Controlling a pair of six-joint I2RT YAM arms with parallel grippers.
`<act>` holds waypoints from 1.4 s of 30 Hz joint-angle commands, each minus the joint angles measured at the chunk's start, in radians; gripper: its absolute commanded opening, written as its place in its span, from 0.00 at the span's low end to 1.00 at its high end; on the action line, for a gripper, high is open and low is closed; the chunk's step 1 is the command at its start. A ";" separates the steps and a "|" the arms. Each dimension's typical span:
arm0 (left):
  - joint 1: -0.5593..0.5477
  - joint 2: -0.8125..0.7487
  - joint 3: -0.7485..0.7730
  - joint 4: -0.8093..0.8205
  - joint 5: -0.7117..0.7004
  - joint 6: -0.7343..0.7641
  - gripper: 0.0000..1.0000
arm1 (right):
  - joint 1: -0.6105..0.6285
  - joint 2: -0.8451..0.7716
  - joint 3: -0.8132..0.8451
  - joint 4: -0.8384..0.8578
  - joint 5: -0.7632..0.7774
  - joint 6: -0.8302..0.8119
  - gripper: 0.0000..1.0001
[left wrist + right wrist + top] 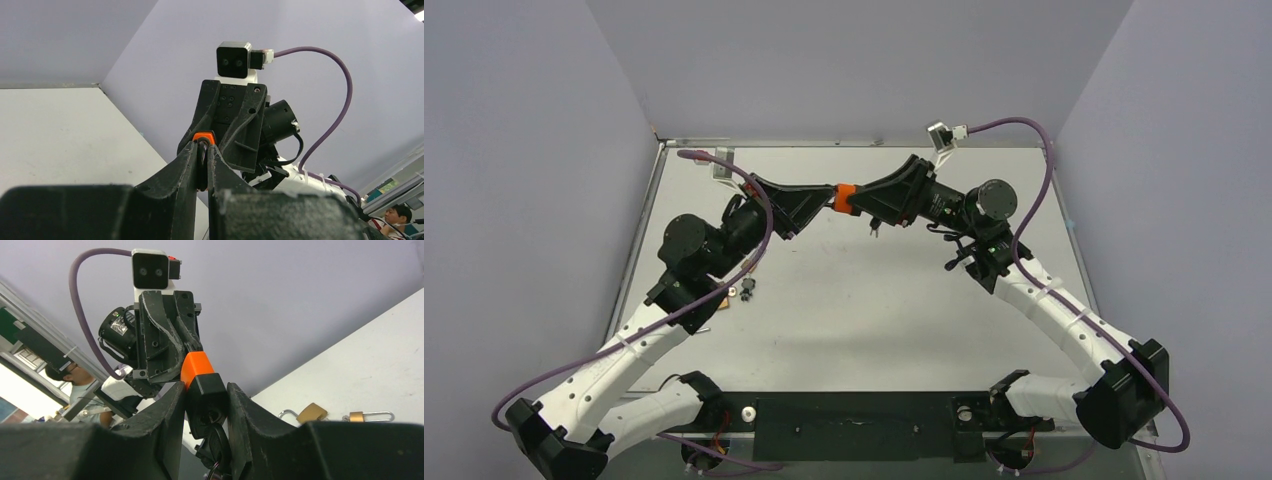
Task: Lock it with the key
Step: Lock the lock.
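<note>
Top view, padlock: an orange-and-black padlock is held in the air between the two arms. It is above the bench, nearer the far edge than the near edge and about midway between the left and right edges.
Top view, left gripper: the fingers are closed on the shackle at the orange end of the padlock.
Top view, right gripper: the black end is gripped from the opposite side.
Top view, key: it is seen hanging just under the right gripper, too small for detail.
Top view, loose items: a small black piece and the brass padlocks lie towards the left edge of the bench, beside the left arm.
Left wrist view, fingers: they are drawn almost together, with a thin dark part of the padlock pinched between them. The orange end shows at their tips.
Right wrist view, fingers: they are set narrowly apart and clamped on both sides of the padlock's black body.
Right wrist view, key: it is seated in the lower end of the body and hangs down between the fingers.
Right wrist view, left gripper: it is seen holding the shackle at the orange end.
Right wrist view, brass padlocks: two lie on the bench, near each other but apart.
Right wrist view, background: a person is seen beyond the bench.
</note>
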 commanded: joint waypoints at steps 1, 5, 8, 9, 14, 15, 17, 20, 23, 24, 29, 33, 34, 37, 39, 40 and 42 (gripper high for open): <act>-0.101 0.059 -0.001 -0.115 0.270 -0.025 0.00 | 0.079 0.030 0.066 0.110 0.011 0.020 0.00; -0.106 0.049 0.015 -0.193 0.236 0.016 0.00 | 0.079 0.028 0.098 0.104 0.022 0.019 0.00; -0.110 0.050 0.013 -0.208 0.228 0.027 0.00 | 0.082 0.036 0.126 0.092 0.021 0.014 0.00; -0.113 0.049 0.011 -0.206 0.228 0.027 0.00 | 0.083 0.038 0.130 0.088 0.022 0.011 0.00; -0.113 0.040 0.016 -0.231 0.187 0.032 0.00 | 0.088 0.047 0.137 0.054 0.022 -0.014 0.00; -0.112 0.029 0.023 -0.246 0.167 0.037 0.00 | 0.085 0.045 0.134 0.043 0.025 -0.030 0.00; -0.105 0.006 0.038 -0.300 0.069 0.071 0.00 | 0.072 0.031 0.114 0.013 0.032 -0.052 0.00; -0.050 -0.030 0.045 -0.358 0.019 0.079 0.00 | 0.025 -0.001 0.074 0.031 0.028 -0.036 0.00; 0.038 -0.064 0.045 -0.360 0.067 0.050 0.00 | -0.024 -0.033 0.007 0.100 0.006 0.010 0.00; 0.080 -0.068 0.045 -0.349 0.088 0.043 0.00 | -0.043 -0.040 -0.002 0.105 0.004 0.020 0.00; 0.130 -0.057 0.057 -0.308 0.165 0.021 0.00 | -0.055 -0.072 -0.023 0.066 -0.016 -0.013 0.00; 0.132 -0.040 0.086 -0.291 0.170 0.016 0.00 | -0.057 -0.084 -0.033 0.069 -0.039 -0.023 0.39; 0.132 -0.033 0.095 -0.290 0.171 0.021 0.00 | -0.058 -0.087 -0.040 0.068 -0.045 -0.027 0.45; 0.134 -0.017 0.144 -0.297 0.170 0.033 0.00 | -0.070 -0.102 -0.056 0.071 -0.055 -0.036 0.63; 0.143 -0.004 0.171 -0.299 0.180 0.035 0.00 | -0.081 -0.110 -0.072 0.095 -0.067 -0.024 0.67; 0.146 0.003 0.178 -0.297 0.196 0.036 0.00 | -0.084 -0.115 -0.085 0.118 -0.076 -0.019 0.69; 0.155 0.012 0.202 -0.293 0.226 0.037 0.00 | -0.094 -0.126 -0.103 0.129 -0.085 -0.016 0.70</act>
